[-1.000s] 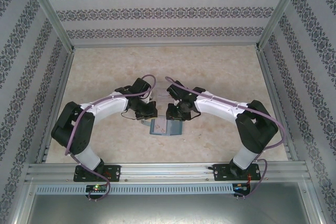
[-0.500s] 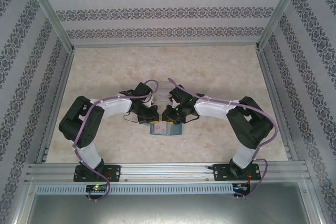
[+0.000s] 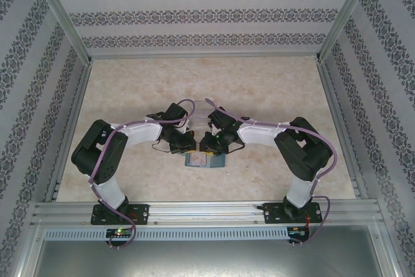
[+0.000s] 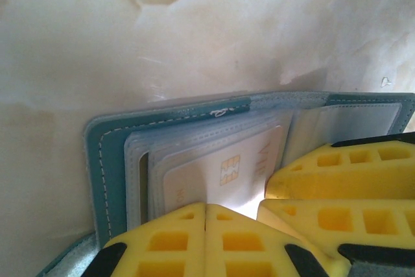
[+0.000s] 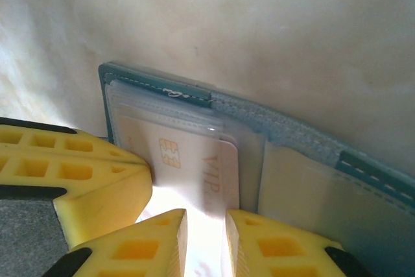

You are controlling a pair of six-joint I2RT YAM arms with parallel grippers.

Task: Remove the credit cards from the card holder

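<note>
1. Location. The card holder (image 3: 204, 159) lies open and flat on the table (image 3: 272, 89), midway between the 2 arms, with its long axis running left to right in the top view.

2. Left gripper (image 4: 205, 207). The fingers are closed against each other. They sit on the middle of the left leaf and appear to pin it down.

3. Right gripper (image 5: 206, 215). The jaws stand narrowly apart. They sit over the free end of 1 credit card (image 5: 194, 167) and do not pinch it, because they are still part open.

4. Governing relation. The card sits in a clear sleeve (image 5: 188, 118) on the left leaf. Going by the chip and lettering, its long axis appears to point straight at the right fingertips, and its exposed end runs under them. The right arm therefore has the line of withdrawal, and the card should come out toward that gripper along its own length.

5. Risk. If the left leaf lifts, the whole holder may come along with the card.
</note>
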